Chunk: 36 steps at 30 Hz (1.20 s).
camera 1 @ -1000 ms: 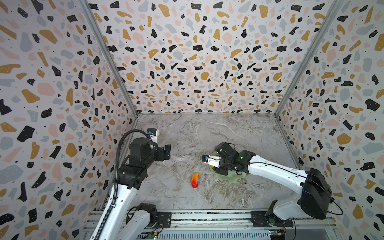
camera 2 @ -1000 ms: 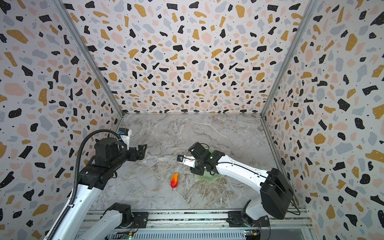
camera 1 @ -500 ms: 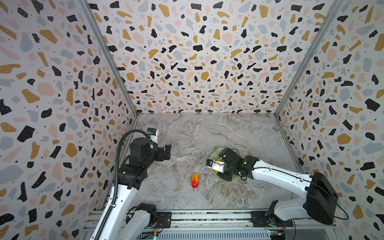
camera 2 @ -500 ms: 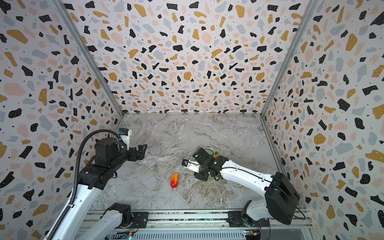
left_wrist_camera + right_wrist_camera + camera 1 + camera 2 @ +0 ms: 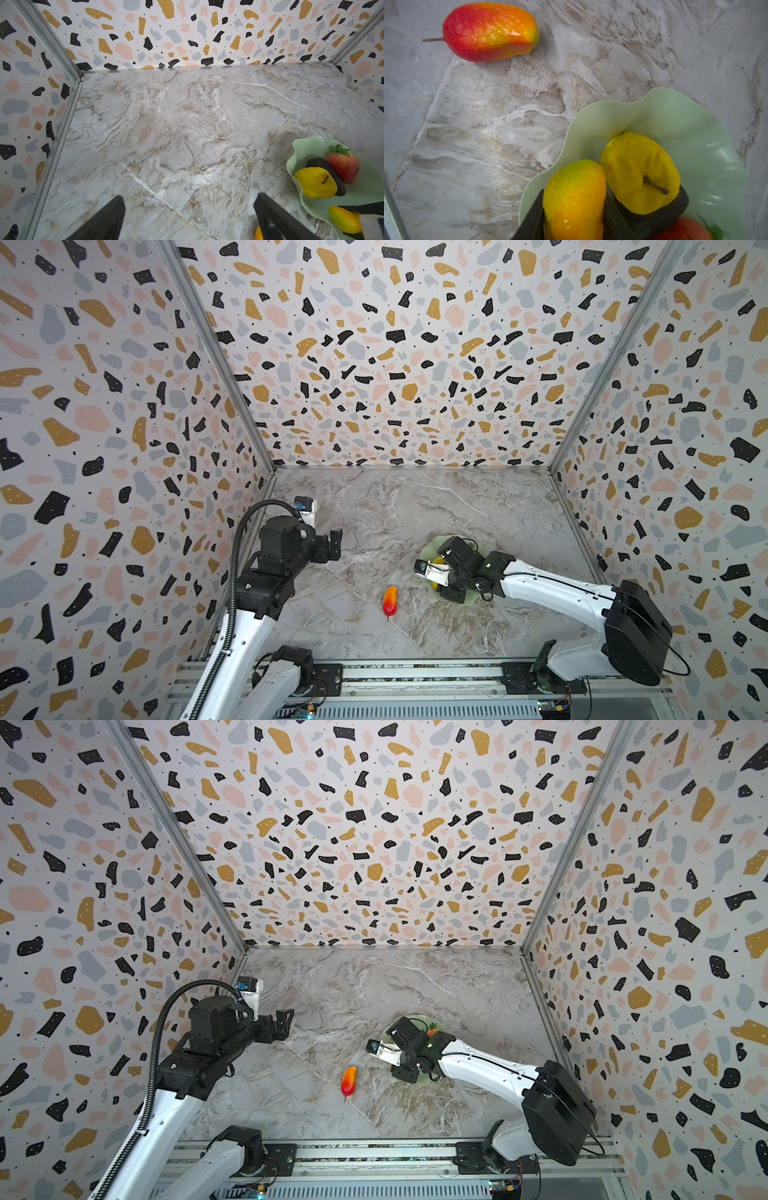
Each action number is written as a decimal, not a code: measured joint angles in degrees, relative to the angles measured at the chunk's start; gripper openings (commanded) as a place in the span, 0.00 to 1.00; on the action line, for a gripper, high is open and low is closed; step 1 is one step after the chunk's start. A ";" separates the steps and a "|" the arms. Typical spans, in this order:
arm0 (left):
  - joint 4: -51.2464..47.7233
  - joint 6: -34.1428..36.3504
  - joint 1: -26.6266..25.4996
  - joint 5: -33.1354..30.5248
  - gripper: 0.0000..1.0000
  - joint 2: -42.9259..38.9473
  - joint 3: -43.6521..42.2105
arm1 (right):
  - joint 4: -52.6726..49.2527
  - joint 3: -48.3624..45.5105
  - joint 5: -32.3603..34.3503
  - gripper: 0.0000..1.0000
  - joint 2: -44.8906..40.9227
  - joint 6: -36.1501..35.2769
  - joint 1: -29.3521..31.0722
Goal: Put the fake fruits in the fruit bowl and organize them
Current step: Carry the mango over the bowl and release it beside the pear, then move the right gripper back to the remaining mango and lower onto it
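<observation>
Enclosure: terrazzo-patterned walls (image 5: 374, 344) are closing in three sides; a marble-patterned desk (image 5: 415, 506) is carrying everything.

Left arm (image 5: 266, 572): is reaching in from the near rail along the left wall, raised above the desk in both top views; the left jaws are standing wide apart and gripping nothing, with bare desk showing between the dark fingers (image 5: 108, 220) in the left wrist view.

Right arm (image 5: 552, 593): is stretching from the near right corner toward the middle, its wrist hanging over the fruit bowl; the right jaws are clamping the held oblong fruit.

Fruit bowl (image 5: 307, 143): pale green with a wavy rim, is sitting on the desk right of centre, well apart from the left arm; in both top views the right arm is covering most of it, leaving only some rim (image 5: 415, 1020) and fruit showing.

Loose oblong fruit (image 5: 390, 600): red shading to orange, with a thin stem, is lying on its side on the desk outside the bowl, near its rim and to its left (image 5: 490, 31).

Held oblong fruit (image 5: 575, 199): yellow-orange, is sitting between the right jaws just inside the bowl's rim, close to the yellow apple.

Yellow apple (image 5: 637, 172): with its dark stem showing, is lying in the bowl against the blackish oval fruit (image 5: 324, 166).

Strawberry (image 5: 344, 166): red with a green top, is resting in the bowl, touching the blackish oval fruit.
</observation>
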 measured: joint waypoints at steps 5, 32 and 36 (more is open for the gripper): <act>0.02 0.00 0.00 -0.02 1.00 -0.02 0.00 | 0.02 0.00 -0.04 0.46 0.04 0.07 0.00; -0.46 0.02 0.00 -0.09 1.00 -0.50 0.00 | 1.40 17.40 1.66 0.99 12.26 7.87 12.72; -0.50 0.02 0.00 -0.09 1.00 -0.94 0.00 | 1.90 20.81 3.98 0.99 17.27 17.46 14.75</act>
